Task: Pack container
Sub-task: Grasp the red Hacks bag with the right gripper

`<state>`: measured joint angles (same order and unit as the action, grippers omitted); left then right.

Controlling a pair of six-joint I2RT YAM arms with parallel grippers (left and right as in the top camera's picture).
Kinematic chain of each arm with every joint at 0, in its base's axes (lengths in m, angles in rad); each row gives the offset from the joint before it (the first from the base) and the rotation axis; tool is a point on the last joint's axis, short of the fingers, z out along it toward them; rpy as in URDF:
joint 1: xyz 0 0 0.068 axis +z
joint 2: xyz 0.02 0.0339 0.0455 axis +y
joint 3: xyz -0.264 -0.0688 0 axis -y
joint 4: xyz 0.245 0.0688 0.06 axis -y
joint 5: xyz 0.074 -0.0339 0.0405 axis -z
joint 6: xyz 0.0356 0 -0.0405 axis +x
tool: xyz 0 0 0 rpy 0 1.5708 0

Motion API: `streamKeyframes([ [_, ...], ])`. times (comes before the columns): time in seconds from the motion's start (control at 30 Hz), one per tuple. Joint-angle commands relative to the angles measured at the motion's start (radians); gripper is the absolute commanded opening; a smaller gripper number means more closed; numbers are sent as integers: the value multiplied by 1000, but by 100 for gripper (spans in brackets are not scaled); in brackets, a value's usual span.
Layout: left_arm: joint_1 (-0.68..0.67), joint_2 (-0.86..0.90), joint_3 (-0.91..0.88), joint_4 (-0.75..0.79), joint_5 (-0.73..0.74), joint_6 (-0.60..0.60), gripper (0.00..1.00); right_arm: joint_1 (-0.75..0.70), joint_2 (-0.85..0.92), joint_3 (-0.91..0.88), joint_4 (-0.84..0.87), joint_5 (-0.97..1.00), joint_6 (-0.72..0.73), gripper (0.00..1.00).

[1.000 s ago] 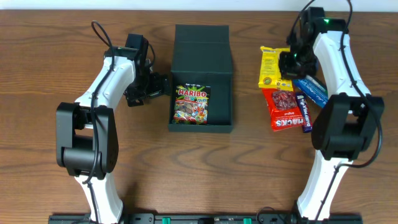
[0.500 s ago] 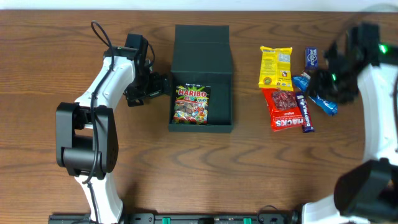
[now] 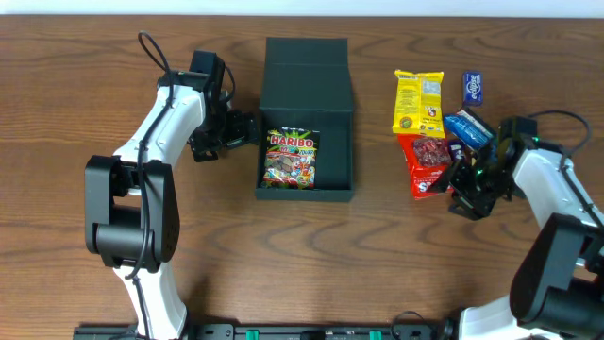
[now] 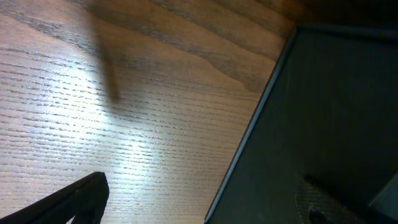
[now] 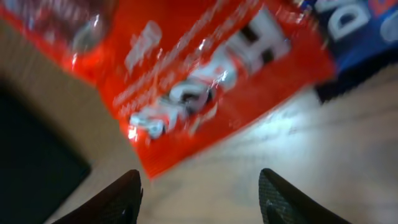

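Container (image 3: 307, 76) beside spread left pincer (image 3: 245, 130); right pincer (image 5: 199, 186) spread, red packet (image 5: 205, 81) blurred.

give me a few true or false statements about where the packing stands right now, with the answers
1. The Haribo packet lies inside the container. True.
2. The lid is shut. False: it stands open, folded back behind the container.
3. The right gripper holds the red packet. False: it is open and grips nothing, close by that packet's corner.
4. The red packet lies on the table, outside the container. True.
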<state>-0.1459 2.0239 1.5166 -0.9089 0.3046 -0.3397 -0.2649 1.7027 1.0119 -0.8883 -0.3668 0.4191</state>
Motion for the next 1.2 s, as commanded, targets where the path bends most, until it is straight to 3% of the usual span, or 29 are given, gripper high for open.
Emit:
streamKeyframes([
  [0.0,2,2,5,-2,2,14,98,-6,-4,-23,60,29,136,60],
  [0.13,2,2,5,-2,2,14,97,-7,0,-55,163,42,199,55],
  [0.27,2,2,5,-2,2,14,98,-6,1,-59,227,43,217,43],
  [0.43,2,2,5,-2,2,14,98,5,48,-60,261,48,225,1],
  [0.77,8,2,6,-2,0,14,98,9,37,43,214,-8,175,1],
  [1.0,37,2,6,-2,0,14,98,77,-43,284,93,-48,68,1],
  [1.17,66,1,20,-8,0,14,98,202,-59,521,58,-164,-92,1],
])
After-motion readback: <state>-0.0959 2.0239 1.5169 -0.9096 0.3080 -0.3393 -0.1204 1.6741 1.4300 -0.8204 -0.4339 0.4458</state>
